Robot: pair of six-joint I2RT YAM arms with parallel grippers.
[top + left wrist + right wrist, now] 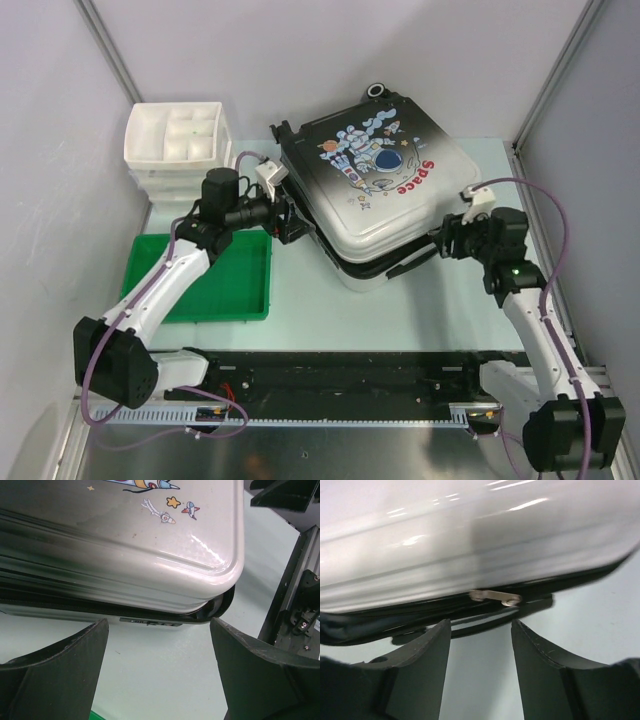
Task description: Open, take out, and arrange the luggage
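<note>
The luggage is found lying flat on the table, towards the far side and right of centre, printed shell uppermost and turned at an angle to the table edge. A black wheel is seen at its far corner. In the left wrist view the shell is shown grey and glossy, with a dark seam below it. In the right wrist view the shell is blurred. A metal zip pull is seen lying along the dark seam. The two halves appear slightly parted at the near edge, though this cannot be confirmed.

The left gripper is placed at the suitcase's left corner. Its fingers are spread wide and nothing is held between them. The right gripper is placed at the suitcase's right near edge. Its fingers are parted moderately, aimed at the seam just below the zip pull, and are likewise empty.

A white compartmented drawer box is stood at the far left. A green tray is laid nearer, under the left arm.
</note>
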